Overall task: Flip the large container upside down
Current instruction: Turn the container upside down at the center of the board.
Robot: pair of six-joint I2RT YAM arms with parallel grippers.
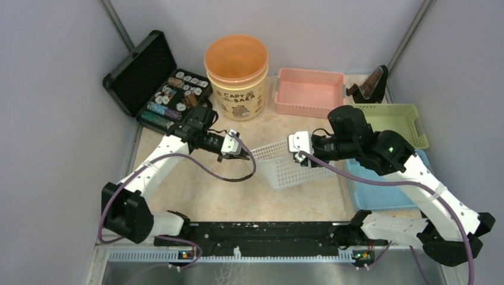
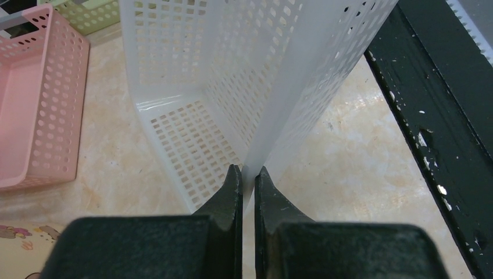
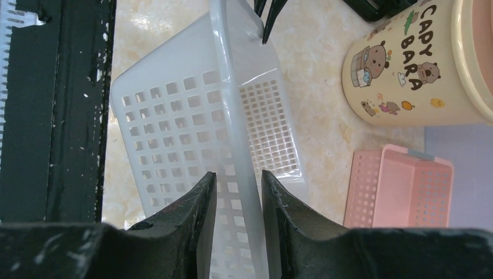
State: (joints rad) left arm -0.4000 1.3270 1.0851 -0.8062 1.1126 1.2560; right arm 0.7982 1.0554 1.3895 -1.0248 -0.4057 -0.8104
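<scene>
Left wrist view has the left fingers (image 2: 248, 170) pressed together on the thin top rim of the white basket (image 2: 232, 87). The rim runs straight away from their tips and the perforated walls fall off to either side of them. I take this basket for the large container, since both arms are on it.

At the opposite end, the right fingers (image 3: 238, 174) stand apart astride the same rim. One is inside the basket and one outside, and they have most likely just closed on the plastic.

The basket hangs between the two sets of fingers. It is tipped on edge, with its lower side at or near the table (image 1: 208, 190); actual contact is hard to tell. The capybara tub (image 1: 236, 77) stands well beyond the left fingers and plays no part.

The basket is probably light, being thin plastic full of holes. It is also likely springy, so a wall may bow under a hard pinch. The surface looks smooth and could slide or swivel in a single grip.

The rim band is the stiffest place to take hold. A hold at the middle of each short end would let it roll over between the fingers.
</scene>
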